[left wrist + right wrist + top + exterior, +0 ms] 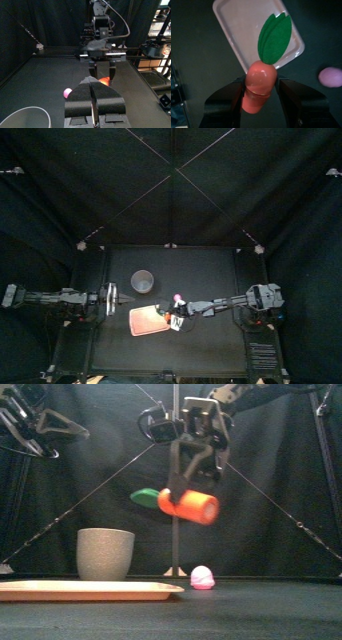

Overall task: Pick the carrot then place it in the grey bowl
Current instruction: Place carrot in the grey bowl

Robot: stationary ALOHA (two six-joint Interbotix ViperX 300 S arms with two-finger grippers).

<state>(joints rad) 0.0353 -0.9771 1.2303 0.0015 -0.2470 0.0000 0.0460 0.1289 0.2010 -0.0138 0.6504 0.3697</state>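
An orange toy carrot [194,505] with a green leaf [144,498] hangs in the air, and my right gripper [187,484] is shut on its orange body. In the right wrist view the carrot [260,87] sits between the jaws, above the edge of the pink tray [238,35]. The tall grey speckled cup [106,553] stands upright behind the tray, to the carrot's left. From above, the right gripper [174,312] is over the tray's right end, with the cup [142,281] farther back. My left gripper [95,82] rests shut at the left [94,300], holding nothing.
The flat pink tray [147,320] lies at the table's middle front with nothing on it. A small pink toy [202,577] stands on the table just right of the tray, behind the carrot; it also shows as the pink toy [331,77] in the right wrist view.
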